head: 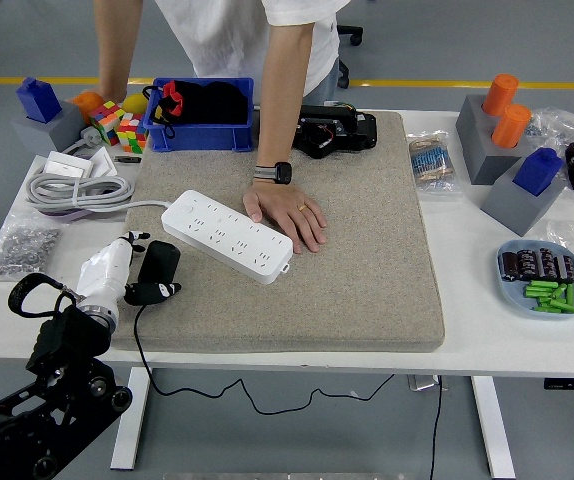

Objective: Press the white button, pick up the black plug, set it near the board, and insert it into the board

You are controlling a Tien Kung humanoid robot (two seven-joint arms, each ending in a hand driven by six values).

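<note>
Hand (127,275) around black plug (157,268), beside board (226,234).
</note>
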